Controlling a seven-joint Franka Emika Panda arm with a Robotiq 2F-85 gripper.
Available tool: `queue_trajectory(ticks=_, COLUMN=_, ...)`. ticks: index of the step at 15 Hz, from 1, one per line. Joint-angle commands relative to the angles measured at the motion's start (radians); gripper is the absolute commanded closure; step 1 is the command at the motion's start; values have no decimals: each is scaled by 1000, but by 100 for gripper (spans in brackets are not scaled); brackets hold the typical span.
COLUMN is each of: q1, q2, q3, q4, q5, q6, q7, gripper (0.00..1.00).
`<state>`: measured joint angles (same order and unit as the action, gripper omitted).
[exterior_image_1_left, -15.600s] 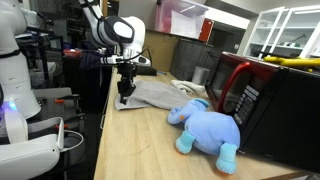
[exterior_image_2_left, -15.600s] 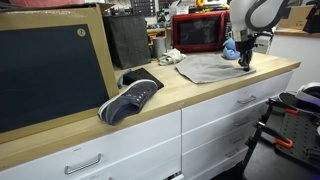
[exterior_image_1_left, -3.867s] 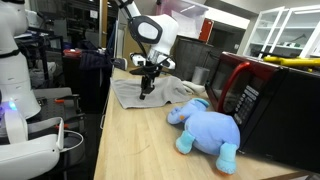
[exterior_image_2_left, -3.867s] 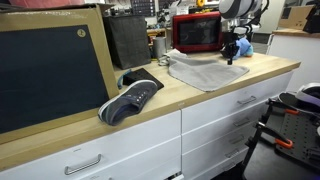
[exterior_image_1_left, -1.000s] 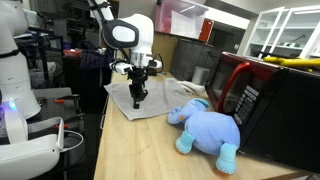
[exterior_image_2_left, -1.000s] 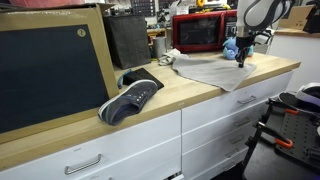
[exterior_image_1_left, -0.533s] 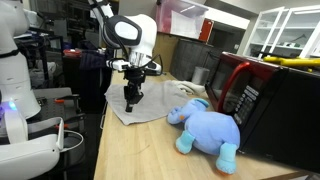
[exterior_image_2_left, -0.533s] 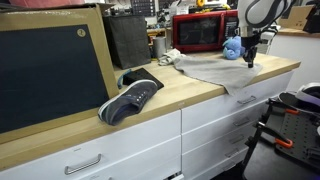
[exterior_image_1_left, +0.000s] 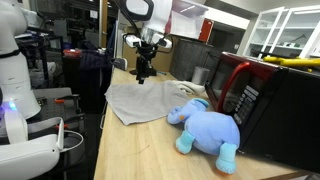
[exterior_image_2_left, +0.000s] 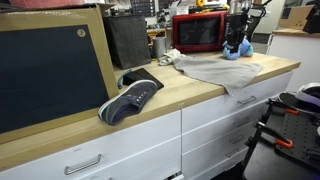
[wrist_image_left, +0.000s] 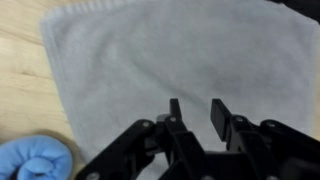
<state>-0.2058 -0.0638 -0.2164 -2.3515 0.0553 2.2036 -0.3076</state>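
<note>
The gripper (wrist_image_left: 197, 110) is hovering with its jaws parted, gripping nothing (grey cloth is showing between them). A grey towel (wrist_image_left: 170, 50) is lying spread directly beneath it, and a blue plush elephant (exterior_image_1_left: 205, 128) is sitting off to one side of it on the wooden counter (exterior_image_1_left: 130, 150).

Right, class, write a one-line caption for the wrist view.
Open pincer hovering over a grey towel on a wooden counter, blue soft toy at the corner.

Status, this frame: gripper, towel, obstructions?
Gripper open, empty, above towel. Towel spread on counter. Blue plush beside towel, clear of gripper.
</note>
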Motion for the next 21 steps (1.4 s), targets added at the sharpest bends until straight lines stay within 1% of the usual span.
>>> queue_trajectory(ticks=1, q1=66, q2=11, q3=58, q4=81, q5=167, q6=16, q7=130, gripper=29)
queue_trajectory(ticks=3, q1=104, q2=30, q3=103, q4=106, q5=210, q6=85, q7=246, gripper=16)
queue_trajectory(ticks=4, q1=127, q2=44, q3=130, q4=111, q5=211, q6=144, q7=315, gripper=7)
queue_trajectory(ticks=5, q1=143, q2=54, q3=151, q4=119, q5=196, q6=189, q7=381, gripper=1)
queue_trajectory(ticks=9, q1=200, q2=116, q3=215, q4=139, q5=103, q6=365, q7=624, gripper=0)
queue_trajectory(ticks=12, q1=231, q2=181, q3=222, q4=155, q5=-5, q6=489, q7=790, gripper=0)
queue_trajectory(ticks=14, q1=256, q2=232, q3=196, q4=170, q5=-109, q6=568, q7=932, gripper=0)
queue_trajectory(ticks=16, q1=292, q2=287, q3=138, q4=186, q5=-234, q6=639, q7=1108, gripper=0)
queue_trajectory(ticks=17, q1=326, q2=313, q3=89, q4=193, q5=-282, q6=655, q7=1190, gripper=0)
queue_trajectory(ticks=19, q1=397, q2=356, q3=1, q4=203, q5=-367, q6=652, q7=1354, gripper=0)
queue_trajectory(ticks=21, q1=445, q2=382, q3=-44, q4=197, q5=-428, q6=631, q7=1506, gripper=0)
